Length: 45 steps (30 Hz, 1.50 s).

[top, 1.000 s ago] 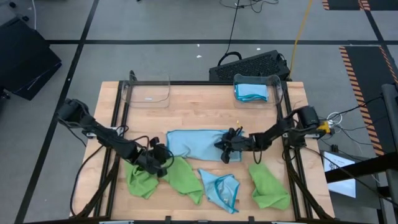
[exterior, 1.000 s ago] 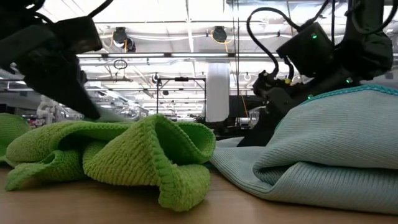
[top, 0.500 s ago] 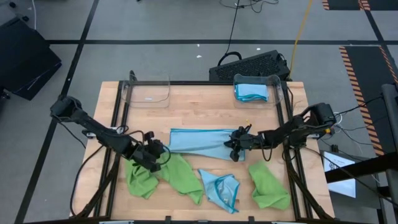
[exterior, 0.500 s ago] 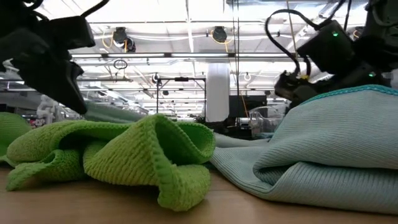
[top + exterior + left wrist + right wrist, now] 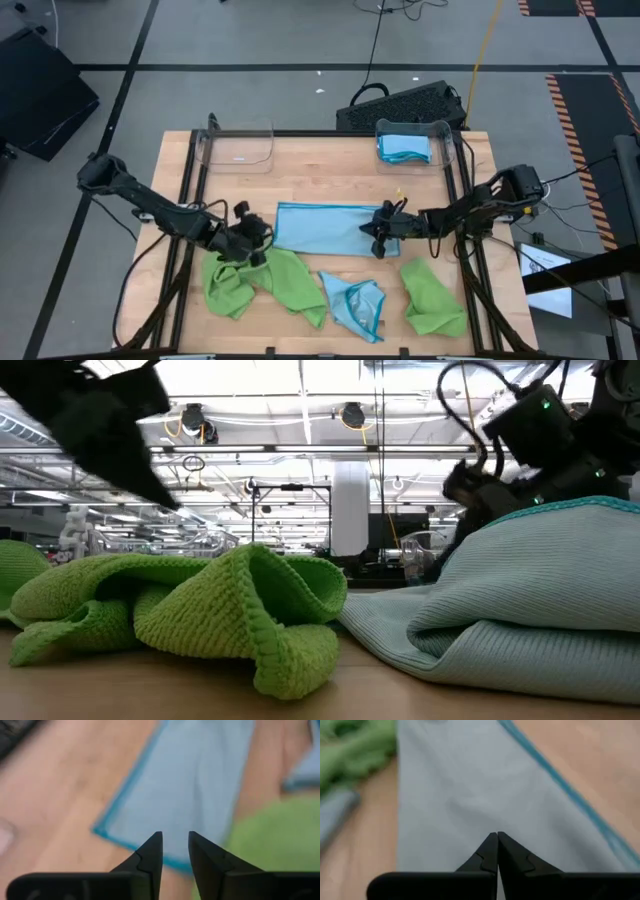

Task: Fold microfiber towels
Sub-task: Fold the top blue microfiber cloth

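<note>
High view: one light blue microfiber towel with teal edging (image 5: pixel 327 226) lying as a flat folded strip mid-table, between left gripper (image 5: pixel 250 238) and right gripper (image 5: pixel 384 230); another folded blue towel (image 5: pixel 403 148) already in the clear plastic bin (image 5: pixel 446 140); crumpled lime green towels (image 5: pixel 262 283) and a rumpled blue one (image 5: pixel 355 304) apparently left to fold. Low view: no readable writing. Left wrist view: fingers slightly parted, holding nothing. Right wrist view: tips pressed together over blue cloth.
</note>
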Each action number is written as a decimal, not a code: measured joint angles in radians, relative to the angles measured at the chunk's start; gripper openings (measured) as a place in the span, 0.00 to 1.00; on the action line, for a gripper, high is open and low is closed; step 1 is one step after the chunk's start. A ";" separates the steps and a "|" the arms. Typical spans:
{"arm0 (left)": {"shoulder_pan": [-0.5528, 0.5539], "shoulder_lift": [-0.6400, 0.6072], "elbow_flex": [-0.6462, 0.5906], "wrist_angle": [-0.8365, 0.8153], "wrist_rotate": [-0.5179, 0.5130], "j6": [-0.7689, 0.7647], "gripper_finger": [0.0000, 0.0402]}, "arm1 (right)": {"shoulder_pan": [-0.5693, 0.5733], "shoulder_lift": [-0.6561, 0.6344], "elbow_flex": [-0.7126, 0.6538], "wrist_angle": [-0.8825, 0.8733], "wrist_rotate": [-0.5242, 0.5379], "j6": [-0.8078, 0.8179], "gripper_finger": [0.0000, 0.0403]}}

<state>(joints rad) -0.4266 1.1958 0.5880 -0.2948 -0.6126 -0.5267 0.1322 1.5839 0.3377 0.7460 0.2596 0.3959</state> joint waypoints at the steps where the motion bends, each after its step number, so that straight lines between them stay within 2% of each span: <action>1: 0.020 0.003 -0.004 0.051 -0.004 0.031 0.24 | 0.000 -0.013 0.001 0.004 0.000 -0.010 0.00; 3: 0.071 0.023 -0.024 0.173 0.052 0.118 0.24 | 0.000 -0.034 0.000 0.005 0.000 -0.026 0.00; 6: 0.149 0.070 -0.078 0.359 0.193 0.242 0.21 | 0.000 -0.060 0.001 0.011 0.000 -0.042 0.00; 9: 0.233 0.129 -0.123 0.533 0.277 0.301 0.17 | 0.000 -0.060 0.001 0.006 0.000 -0.042 0.00; 12: 0.311 0.201 -0.145 0.640 0.379 0.313 0.13 | 0.000 -0.050 0.002 0.014 0.000 -0.027 0.00; 15: 0.373 0.280 -0.146 0.668 0.482 0.324 0.09 | 0.000 -0.049 0.002 0.008 0.002 -0.026 0.00; 19: 0.437 0.385 -0.148 0.657 0.508 0.339 0.04 | 0.000 -0.043 0.002 -0.012 0.015 -0.026 0.00; 22: 0.474 0.425 -0.143 0.681 0.511 0.340 0.01 | 0.000 -0.044 0.003 -0.096 0.075 0.005 0.00; 29: 0.546 0.441 -0.143 0.675 0.465 0.431 0.05 | 0.001 -0.048 0.007 -0.310 0.122 0.177 0.00; 32: 0.590 0.442 -0.143 0.678 0.464 0.482 0.05 | 0.001 -0.046 0.003 -0.339 0.155 0.258 0.00; 39: 0.656 0.441 -0.150 0.798 0.476 0.567 0.03 | 0.025 -0.046 -0.001 -0.290 0.189 0.340 0.00; 42: 0.660 0.420 -0.147 0.892 0.494 0.578 0.04 | 0.033 -0.045 -0.004 -0.210 0.206 0.288 0.00; 45: 0.661 0.383 -0.147 0.903 0.528 0.551 0.05 | 0.029 -0.055 -0.001 -0.074 0.209 0.212 0.00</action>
<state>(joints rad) 0.2340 1.5785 0.4408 0.6085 -0.0842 0.0243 0.1612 1.5292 0.3366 0.6715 0.4690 0.6081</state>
